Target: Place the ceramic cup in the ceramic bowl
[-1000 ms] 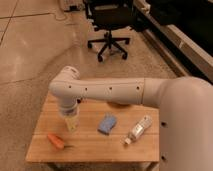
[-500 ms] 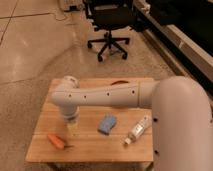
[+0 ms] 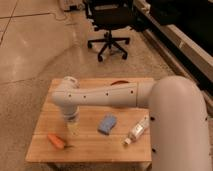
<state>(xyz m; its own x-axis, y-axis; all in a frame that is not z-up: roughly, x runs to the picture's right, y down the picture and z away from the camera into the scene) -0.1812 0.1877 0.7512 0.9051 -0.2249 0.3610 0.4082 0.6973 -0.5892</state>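
Observation:
The ceramic cup [image 3: 75, 129], small and pale, stands on the wooden table [image 3: 90, 150] at front left. My gripper [image 3: 73, 120] points straight down right over the cup, its tip at the cup's rim. The white arm reaches across the table from the right. The ceramic bowl [image 3: 118, 83] is orange-red and sits at the table's back edge; only its far rim shows above the arm.
An orange carrot [image 3: 57, 141] lies left of the cup near the front edge. A blue sponge [image 3: 106, 124] lies right of the cup. A clear plastic bottle [image 3: 136, 131] lies on its side at right. A black office chair [image 3: 109, 30] stands on the floor behind.
The arm's wrist has come lower over the cup since a second ago. The cup, carrot, sponge and bottle have stayed in place.

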